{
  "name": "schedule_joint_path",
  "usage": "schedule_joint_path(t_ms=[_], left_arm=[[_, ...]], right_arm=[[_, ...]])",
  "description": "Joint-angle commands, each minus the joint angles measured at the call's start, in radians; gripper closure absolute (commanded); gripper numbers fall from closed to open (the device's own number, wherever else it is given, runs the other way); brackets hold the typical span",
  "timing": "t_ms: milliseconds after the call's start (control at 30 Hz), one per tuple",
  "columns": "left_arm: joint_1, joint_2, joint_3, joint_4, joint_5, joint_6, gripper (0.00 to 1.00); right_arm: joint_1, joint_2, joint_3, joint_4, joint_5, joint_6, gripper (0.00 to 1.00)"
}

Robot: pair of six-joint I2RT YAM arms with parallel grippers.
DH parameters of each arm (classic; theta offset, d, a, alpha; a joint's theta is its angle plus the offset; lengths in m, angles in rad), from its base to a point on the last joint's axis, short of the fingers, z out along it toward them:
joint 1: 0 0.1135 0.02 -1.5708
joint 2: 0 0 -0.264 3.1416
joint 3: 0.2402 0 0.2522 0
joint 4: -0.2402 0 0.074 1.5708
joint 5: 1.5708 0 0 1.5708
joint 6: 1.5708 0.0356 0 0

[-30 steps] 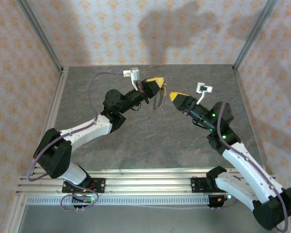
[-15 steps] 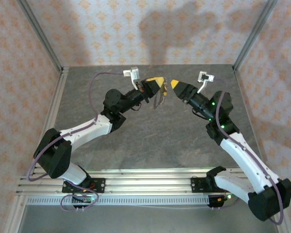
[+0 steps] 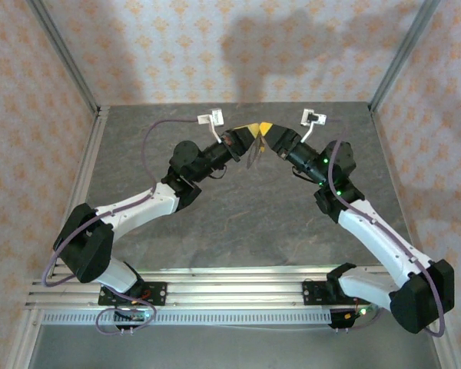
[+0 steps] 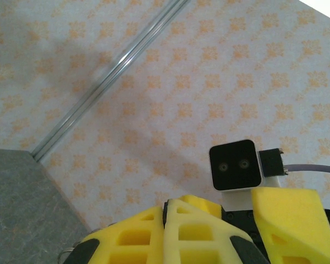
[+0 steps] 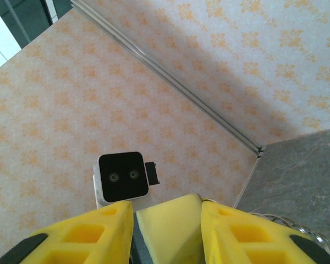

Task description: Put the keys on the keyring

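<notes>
**Threading not yet done**

No key shows on the keyring [image 3: 253,151], so I judge that the threading itself is all left to do. The keyring hangs from the left gripper [image 3: 251,131] above the counter [image 3: 215,223], and its fingers are pressed together on it. The right gripper [image 3: 267,129] meets it tip to tip, its fingers partly apart around the left tip. Whether they carry a key I cannot tell.

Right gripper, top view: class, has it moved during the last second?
Yes. The right gripper has moved away from the near rail, toward the back wall, and leftward, up to the left gripper, which holds the keyring.
</notes>
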Motion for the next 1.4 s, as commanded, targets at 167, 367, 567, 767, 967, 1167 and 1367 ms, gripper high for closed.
schedule_joint_path(t_ms=[167,367,567,767,967,1167,1367], left_arm=[[-0.009,-0.052,0.017,0.022,-0.034,-0.001,1.0],[-0.009,-0.046,0.013,0.024,-0.038,0.001,1.0],[-0.009,-0.039,0.014,0.031,-0.036,-0.005,1.0],[-0.009,-0.039,0.012,0.034,-0.038,-0.005,1.0],[-0.009,-0.036,0.012,0.037,-0.039,-0.004,1.0],[-0.009,-0.036,0.012,0.035,-0.042,-0.001,1.0],[-0.009,-0.03,0.015,0.038,-0.04,-0.004,1.0]], right_arm=[[0.008,-0.025,0.011,0.027,0.046,-0.033,0.66],[-0.01,-0.071,-0.001,-0.053,0.108,-0.079,0.66],[-0.016,-0.034,-0.009,-0.007,0.077,-0.044,0.68],[-0.013,0.016,0.006,0.049,0.017,-0.011,0.69],[0.001,0.04,0.016,0.059,0.005,-0.009,0.74],[0.005,0.045,0.01,0.061,0.004,-0.007,0.84],[0.006,0.045,0.003,0.063,-0.002,-0.005,0.9]])
